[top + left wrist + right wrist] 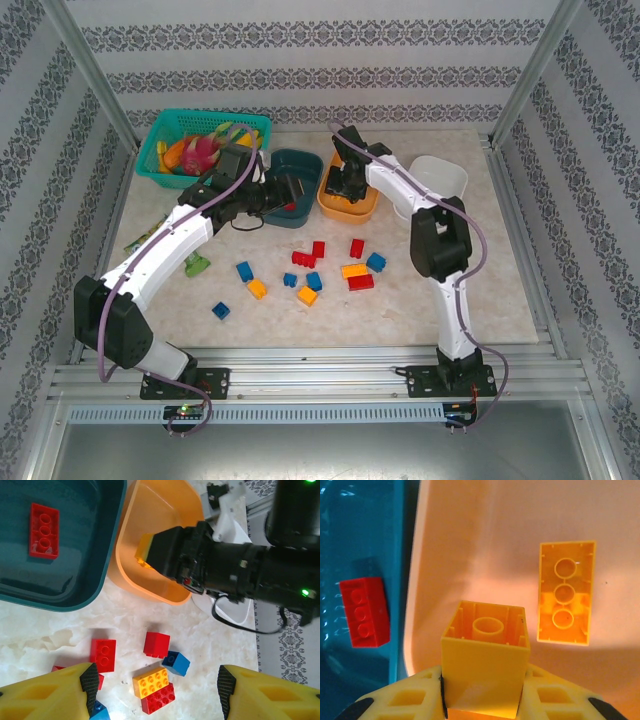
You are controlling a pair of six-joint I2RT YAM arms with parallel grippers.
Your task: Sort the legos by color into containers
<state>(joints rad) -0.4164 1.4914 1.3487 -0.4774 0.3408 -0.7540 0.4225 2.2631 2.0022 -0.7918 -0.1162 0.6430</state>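
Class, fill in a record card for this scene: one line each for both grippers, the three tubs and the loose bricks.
Right gripper: shut on a yellow brick, above the orange tub
Left gripper: open, empty
Orange tub contents: one flat yellow brick, hollow side up
Teal tub: one red brick
White tub: beside the orange tub, partly hidden by the right arm
Loose bricks: red, blue and yellow, on the table

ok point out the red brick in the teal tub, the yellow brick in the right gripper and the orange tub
red brick (pixel 44 531), left wrist view, studded top
yellow brick (pixel 485 672), right wrist view, near side face
orange tub (pixel 145 582), left wrist view, outer wall
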